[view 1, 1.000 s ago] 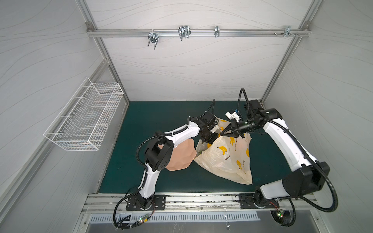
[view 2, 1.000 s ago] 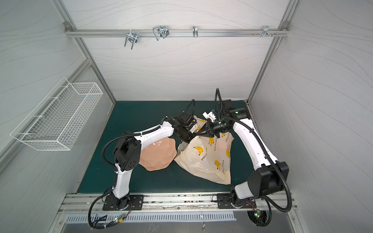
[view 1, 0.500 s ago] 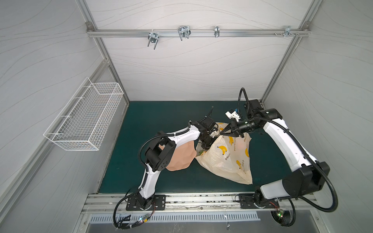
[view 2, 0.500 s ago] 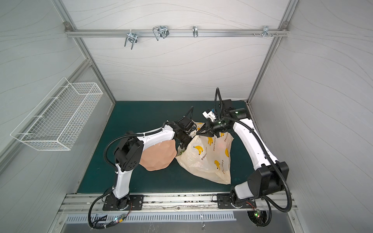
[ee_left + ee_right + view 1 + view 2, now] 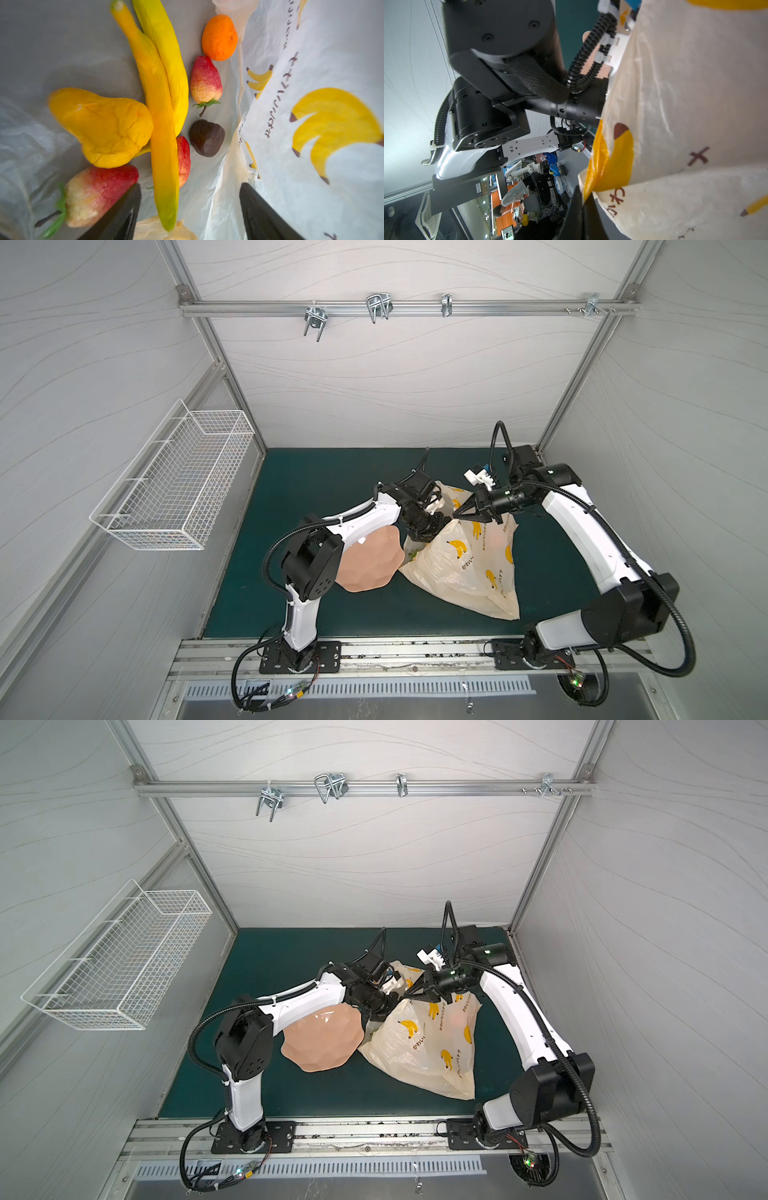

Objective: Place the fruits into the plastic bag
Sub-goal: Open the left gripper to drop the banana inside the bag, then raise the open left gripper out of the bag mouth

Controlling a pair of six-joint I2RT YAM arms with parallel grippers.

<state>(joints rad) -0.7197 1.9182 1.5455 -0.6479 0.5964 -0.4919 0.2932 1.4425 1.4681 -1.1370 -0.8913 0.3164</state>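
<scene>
The cream plastic bag (image 5: 469,568) (image 5: 428,1048) with banana prints lies on the green mat. My right gripper (image 5: 457,515) (image 5: 583,199) is shut on the bag's rim and holds the mouth up. My left gripper (image 5: 424,531) (image 5: 190,193) reaches into that mouth, open, with nothing gripped. In the left wrist view the fruits lie inside the bag (image 5: 311,62): two bananas (image 5: 160,116), a yellow pear-shaped fruit (image 5: 104,126), strawberries (image 5: 205,81) (image 5: 97,191), an orange one (image 5: 219,37) and a dark brown one (image 5: 206,138). One banana's green tip lies between the open fingers.
A pink scalloped plate (image 5: 370,560) (image 5: 320,1040) lies left of the bag, partly under my left arm. A white wire basket (image 5: 178,493) hangs on the left wall. A metal rail with hooks (image 5: 374,310) crosses the back wall.
My left gripper has risen a little in the bag's mouth and opened wide. The right gripper has stayed shut on the bag's rim.
</scene>
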